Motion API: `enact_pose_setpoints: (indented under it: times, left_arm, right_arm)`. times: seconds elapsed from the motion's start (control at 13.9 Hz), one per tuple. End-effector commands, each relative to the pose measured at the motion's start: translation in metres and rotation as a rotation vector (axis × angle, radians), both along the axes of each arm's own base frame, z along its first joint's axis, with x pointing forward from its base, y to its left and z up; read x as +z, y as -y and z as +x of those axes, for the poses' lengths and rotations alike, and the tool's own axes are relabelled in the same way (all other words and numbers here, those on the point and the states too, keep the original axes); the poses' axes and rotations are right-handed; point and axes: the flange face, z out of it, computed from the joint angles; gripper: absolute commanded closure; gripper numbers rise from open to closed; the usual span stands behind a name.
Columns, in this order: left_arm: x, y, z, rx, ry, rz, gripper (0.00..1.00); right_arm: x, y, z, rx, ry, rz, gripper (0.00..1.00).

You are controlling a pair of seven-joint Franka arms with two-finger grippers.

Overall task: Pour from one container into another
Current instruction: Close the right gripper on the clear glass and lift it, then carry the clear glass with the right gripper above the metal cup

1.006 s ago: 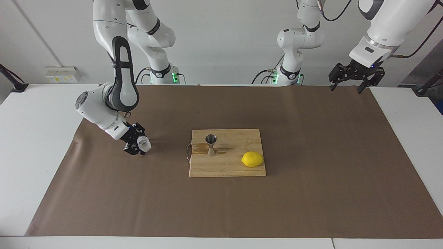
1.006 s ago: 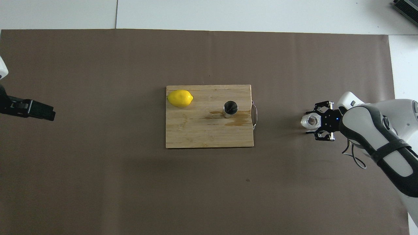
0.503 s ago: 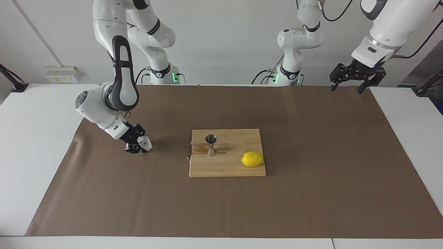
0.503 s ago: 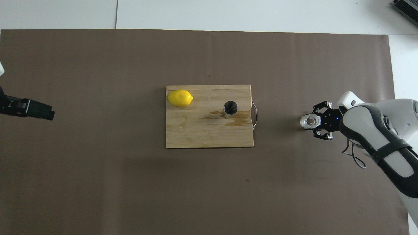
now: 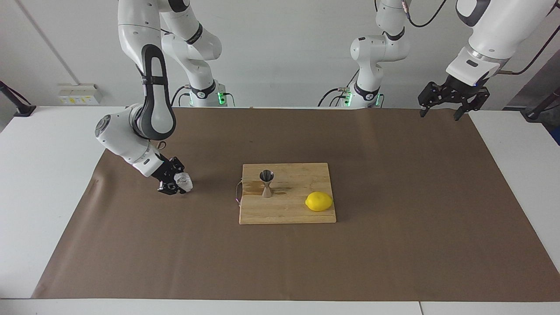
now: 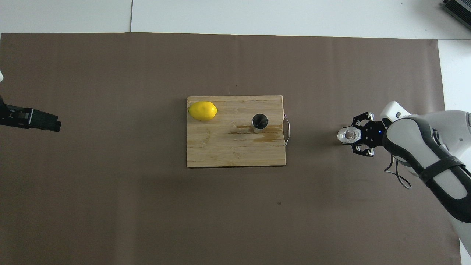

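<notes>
L gripper (image 5: 445, 109) waits in the air over the brown mat, at the L arm's end, fingers apart, nothing in them. R gripper (image 5: 175, 183) is down at the mat toward the R arm's end, clamped on the clear cup (image 5: 183, 182); cup sits low at the mat, upright, well apart from the board (image 5: 288, 214). Board lies mid-mat. On it the steel jigger (image 5: 266, 183) stands upright nr the edge facing the R arm, wet stain beside it. Lemon (image 5: 319, 201) lies nr the board's corner farthest from the robots, L arm's end.
</notes>
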Motion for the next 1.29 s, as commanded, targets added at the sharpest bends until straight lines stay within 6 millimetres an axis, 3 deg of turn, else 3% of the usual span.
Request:
enact_pose_setpoints:
  times: [0.0,0.36,0.72,1.22]
  left_arm:
    - [-0.002,-0.001,-0.005,0.009,0.006,-0.007,0.00]
    - [-0.002,-0.001,-0.005,0.011,0.005,-0.007,0.00]
    - [-0.002,-0.002,-0.005,0.012,0.003,-0.007,0.00]
    - [-0.002,-0.001,-0.005,0.011,0.003,-0.007,0.00]
  right_arm:
    - [0.008,-0.002,0.005,-0.017,0.030,0.015,0.97]
    - [0.016,-0.006,0.008,-0.049,0.027,0.019,0.98]
    - [0.039,-0.022,0.014,-0.084,0.040,0.021,0.98]
    - [0.063,-0.066,0.024,-0.110,0.019,-0.014,0.98]
